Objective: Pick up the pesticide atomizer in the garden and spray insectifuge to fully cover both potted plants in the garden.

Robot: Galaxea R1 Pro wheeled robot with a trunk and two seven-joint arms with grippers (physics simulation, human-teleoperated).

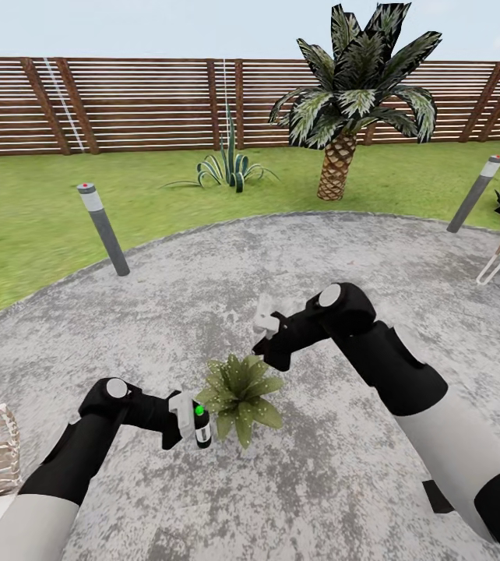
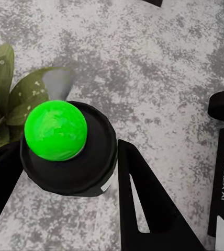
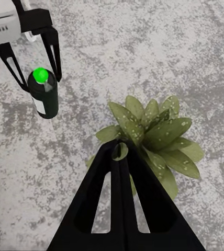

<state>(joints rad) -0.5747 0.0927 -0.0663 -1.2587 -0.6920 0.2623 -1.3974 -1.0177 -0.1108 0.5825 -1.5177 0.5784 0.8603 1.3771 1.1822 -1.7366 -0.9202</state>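
One potted plant, a low rosette of broad pointed green leaves flecked with pale specks, sat on the mottled grey paving directly ahead of me. My left gripper was clenched around the pesticide atomizer, a small dark spray bottle with a white label; its round button top showed bright green. I held the bottle upright, just beside the plant's nearest leaves. From the left wrist camera I could see a grey fan at the nozzle aimed toward the leaves, so I judged the spraying step was under way on this plant. My right gripper hovered above the plant's far side, its fingers pressed together, grasping nothing. The specks suggested partial coverage. Next I would need to keep the nozzle trained on the rosette, then find the second plant.
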